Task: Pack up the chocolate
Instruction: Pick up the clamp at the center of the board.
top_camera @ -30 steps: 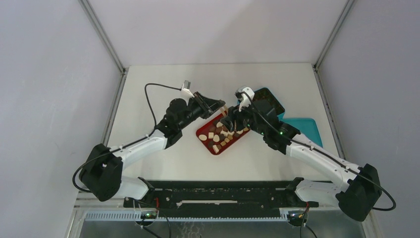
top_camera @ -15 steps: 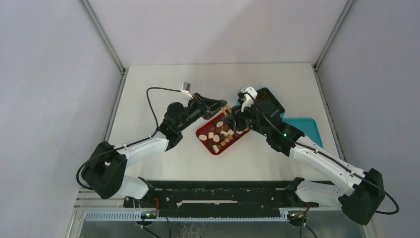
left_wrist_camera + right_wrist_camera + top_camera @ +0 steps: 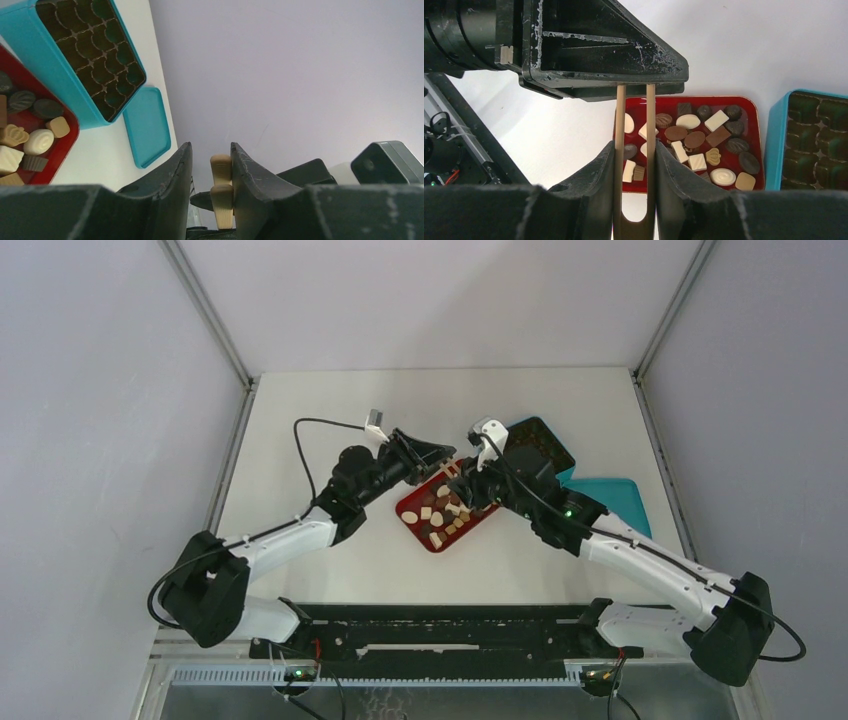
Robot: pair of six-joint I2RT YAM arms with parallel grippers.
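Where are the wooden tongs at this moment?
In the right wrist view, the wooden tongs are held in the right end effector, in front of the left edge of the red tray; their tips reach the left end effector.

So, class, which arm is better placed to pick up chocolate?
Right: the right gripper clamps the wooden tongs at the hinge end, facing the red tray; the left gripper stands open around the tips.
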